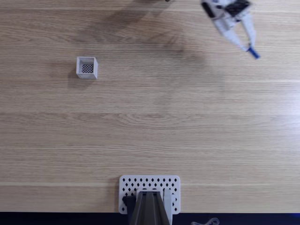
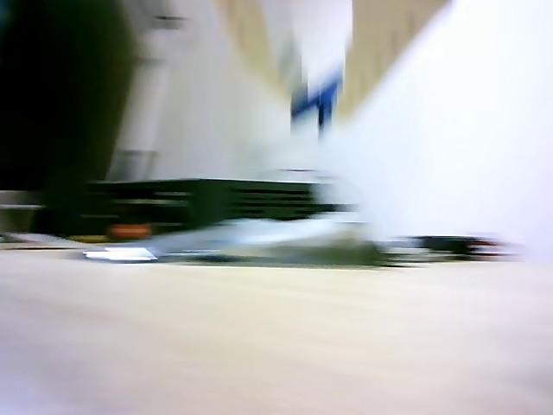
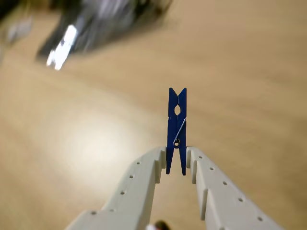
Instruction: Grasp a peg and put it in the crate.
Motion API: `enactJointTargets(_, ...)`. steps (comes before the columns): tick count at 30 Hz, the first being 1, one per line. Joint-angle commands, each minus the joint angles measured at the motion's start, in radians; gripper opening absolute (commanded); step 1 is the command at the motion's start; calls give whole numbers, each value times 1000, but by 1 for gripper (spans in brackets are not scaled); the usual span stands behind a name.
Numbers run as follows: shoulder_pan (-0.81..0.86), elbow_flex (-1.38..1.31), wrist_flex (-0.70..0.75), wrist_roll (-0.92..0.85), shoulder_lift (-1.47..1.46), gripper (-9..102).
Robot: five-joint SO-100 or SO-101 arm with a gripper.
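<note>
carriage is the step in hand: the peg [image 3: 176,130] is already caught between the two pale fingers [image 3: 142,191], which are clenched on its lower end in the wrist view, the blue body sticking straight out beyond the tips with its notched end farthest from them. in the fixed view the gripper [image 1: 250,49] sits at the upper right of the frame, the peg [image 1: 253,53] showing as a small blue stub at its tip; whether it is lifted off the tabletop [image 1: 187,122] or just skimming it is hard to judge from above. the crate [image 1: 86,67] stands at the upper left of that frame, upright, open side up, its dark mesh floor visible and nothing in it, well apart from the gripper. the other view is heavily smeared, and the blue streak near its upper middle is probably the peg [image 2: 316,100], though that is not certain. the next move calls for a long sweep across the frame toward the left, keeping the squeeze firm, then lining the peg over the small opening before letting go; the crate is narrow, so the aim over it will need care.
</note>
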Motion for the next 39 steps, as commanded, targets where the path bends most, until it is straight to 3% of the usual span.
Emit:
enactJointTargets(1, 215, 54, -67, -2, 259, -1)
enactJointTargets(8, 534, 206, -86, 9, 480, -1)
enactJointTargets(17, 742, 330, -86, 23, 611, -1)
enactJointTargets(28, 1015, 407, -100, 209, 615, -1)
enactJointTargets(39, 1083, 548, -512, 46, 388, -1)
